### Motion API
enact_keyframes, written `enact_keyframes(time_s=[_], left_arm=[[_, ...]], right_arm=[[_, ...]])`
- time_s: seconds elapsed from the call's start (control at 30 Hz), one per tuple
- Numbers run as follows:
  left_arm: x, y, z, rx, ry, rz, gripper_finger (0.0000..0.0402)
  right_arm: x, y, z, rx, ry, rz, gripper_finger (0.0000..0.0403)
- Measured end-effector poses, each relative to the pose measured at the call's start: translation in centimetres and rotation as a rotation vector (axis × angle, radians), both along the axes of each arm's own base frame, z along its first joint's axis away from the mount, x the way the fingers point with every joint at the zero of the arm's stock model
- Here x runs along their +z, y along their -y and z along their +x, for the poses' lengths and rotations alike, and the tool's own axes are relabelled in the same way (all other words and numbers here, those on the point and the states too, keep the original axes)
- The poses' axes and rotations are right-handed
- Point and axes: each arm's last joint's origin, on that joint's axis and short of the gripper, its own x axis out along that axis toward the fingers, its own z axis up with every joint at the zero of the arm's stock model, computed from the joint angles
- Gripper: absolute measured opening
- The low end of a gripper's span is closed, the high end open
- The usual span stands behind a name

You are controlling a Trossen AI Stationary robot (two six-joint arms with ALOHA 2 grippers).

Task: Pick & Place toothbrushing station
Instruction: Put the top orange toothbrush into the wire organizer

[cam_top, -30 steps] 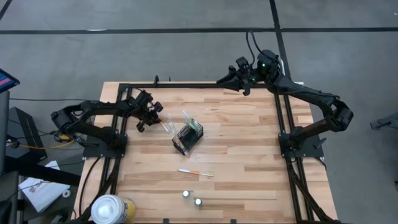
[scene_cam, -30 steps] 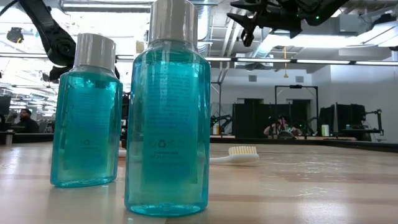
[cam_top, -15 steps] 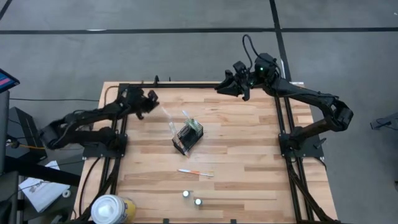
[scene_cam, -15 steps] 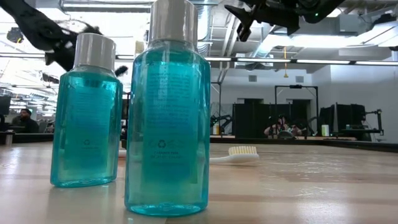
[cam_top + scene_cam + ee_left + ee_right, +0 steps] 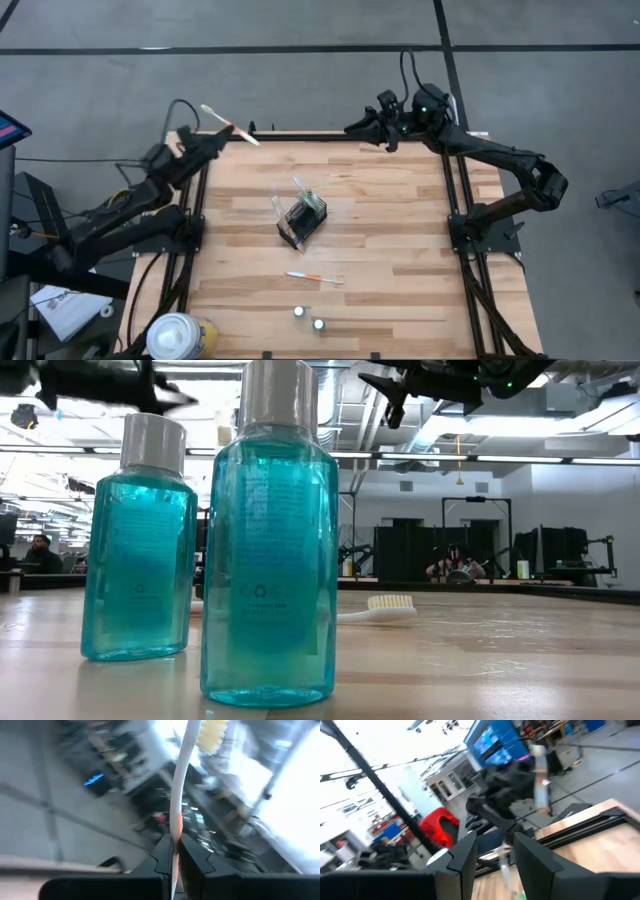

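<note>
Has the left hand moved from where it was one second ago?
Yes. The left hand, shut on a toothbrush, has moved away from the black mesh holder to the table's far-left corner.

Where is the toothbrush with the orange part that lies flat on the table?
In the high view, the toothbrush lies near the table's middle, between the black mesh holder and two small bottles.

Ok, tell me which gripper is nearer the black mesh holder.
Roughly a tie. The left gripper, holding a toothbrush, is off the holder's far-left; the right gripper hangs over the table's far edge, beyond the holder.
</note>
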Motion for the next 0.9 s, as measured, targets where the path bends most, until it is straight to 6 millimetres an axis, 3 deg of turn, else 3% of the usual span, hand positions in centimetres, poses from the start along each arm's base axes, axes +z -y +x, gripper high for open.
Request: enact_keyframes(time_s=[0.3,0.43,0.63,0.9], left_arm=[[8.0,4.2,-0.4,-0.289,0.02,0.431,0.0006],[10.6,5.1,0.7,-0.348,-0.099,0.484,0.0006],[11.1,5.8,5.7,-0.401,-0.513,0.51,0.0006],[13.1,9.9,12.0,-0.471,-0.63,0.703,0.0006]], right_arm=[[0.0,0.2,0.0,-0.057,-0.008,0.052,0.012],[0.0,0.1,0.2,-0.083,-0.012,0.089,0.012],[0.0,-0.5,0.6,-0.103,-0.013,0.122,0.012],[0.0,-1.8,1.4,-0.071,-0.014,0.124,0.012]])
